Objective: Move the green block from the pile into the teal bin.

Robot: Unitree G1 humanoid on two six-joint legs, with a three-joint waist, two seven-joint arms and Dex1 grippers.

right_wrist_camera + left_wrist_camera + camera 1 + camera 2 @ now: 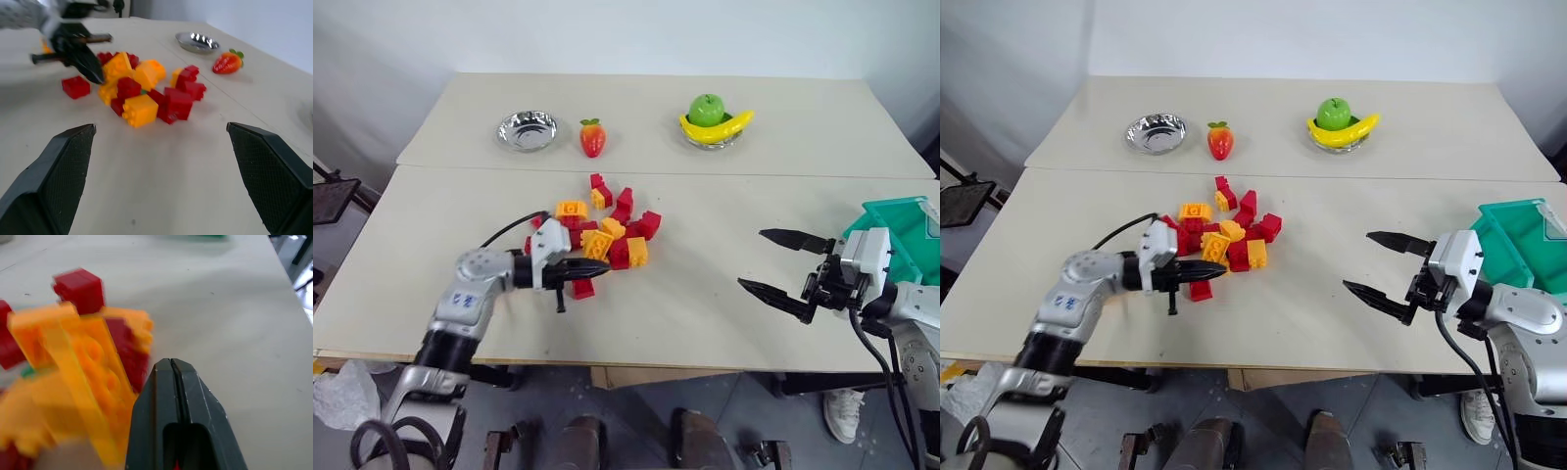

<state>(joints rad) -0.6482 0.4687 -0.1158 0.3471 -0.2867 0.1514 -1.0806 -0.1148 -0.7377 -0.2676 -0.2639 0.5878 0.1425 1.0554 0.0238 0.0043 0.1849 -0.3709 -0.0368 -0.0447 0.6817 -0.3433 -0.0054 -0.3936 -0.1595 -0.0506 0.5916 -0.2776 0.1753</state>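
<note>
A pale beige flat-topped desk point(724, 294) carries a pile of red and yellow-orange studded plastic bricks point(605, 230). Beyond the pile sit a shiny silver round metal bowl point(527, 130), a red toy strawberry with a green top point(593, 138), and a green apple point(707, 109) with a yellow banana point(717, 128). At the desk's right edge stands a teal rectangular plastic bin point(906, 235). Black fingers point(63, 161) show a fine dotted texture.

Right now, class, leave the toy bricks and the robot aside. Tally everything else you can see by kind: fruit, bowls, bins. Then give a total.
Fruit: 3, the strawberry, the apple and the banana
Bowls: 2, the metal bowl and the fruit bowl under the apple and banana
Bins: 1, the teal bin
Total: 6
</note>
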